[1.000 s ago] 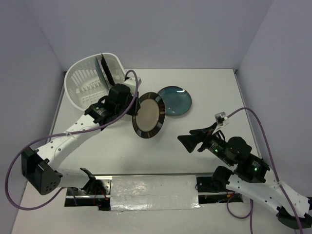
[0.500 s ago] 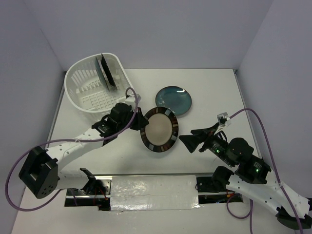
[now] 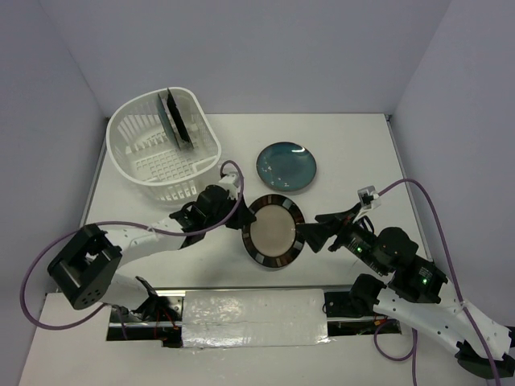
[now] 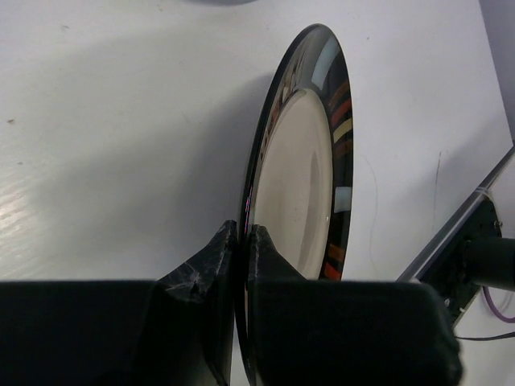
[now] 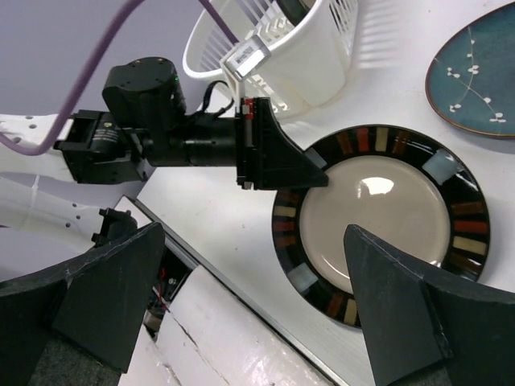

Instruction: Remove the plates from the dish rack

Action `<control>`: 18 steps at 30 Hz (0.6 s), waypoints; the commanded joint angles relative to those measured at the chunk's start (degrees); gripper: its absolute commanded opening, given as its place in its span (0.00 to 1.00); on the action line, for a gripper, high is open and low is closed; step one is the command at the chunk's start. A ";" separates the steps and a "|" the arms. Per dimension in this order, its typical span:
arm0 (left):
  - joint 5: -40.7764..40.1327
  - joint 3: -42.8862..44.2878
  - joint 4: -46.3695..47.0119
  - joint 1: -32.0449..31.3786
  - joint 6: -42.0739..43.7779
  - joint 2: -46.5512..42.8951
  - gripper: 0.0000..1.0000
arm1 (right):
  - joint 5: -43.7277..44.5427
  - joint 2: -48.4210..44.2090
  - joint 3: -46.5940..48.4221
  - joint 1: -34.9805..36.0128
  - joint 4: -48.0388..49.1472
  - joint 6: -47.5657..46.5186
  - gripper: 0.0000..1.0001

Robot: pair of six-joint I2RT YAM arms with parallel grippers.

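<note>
Clamping the beige-centred plate (image 3: 274,232) by its rim in the closed left gripper (image 4: 241,238), lower centre overhead, apart from the dish rack (image 3: 169,186) upper left. Holding the right gripper (image 3: 320,228) wide, empty. Best tilting flat before letting go.

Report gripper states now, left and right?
Left gripper: closed on the rim of the beige-centred plate.
Right gripper: open, holding nothing.
</note>
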 commanded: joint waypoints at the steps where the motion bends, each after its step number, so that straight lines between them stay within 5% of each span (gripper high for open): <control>1: 0.17 1.17 12.24 -0.72 -1.62 1.89 0.01 | 0.49 -0.16 2.09 0.42 0.37 -0.49 1.00; 12: -2.98 0.74 12.51 -1.16 -1.36 7.26 0.40 | 0.31 -0.60 2.01 0.42 0.28 -0.58 1.00; 18: -6.23 0.30 10.67 -2.03 -0.48 6.82 0.53 | 0.49 -1.22 2.00 0.34 0.28 -0.67 1.00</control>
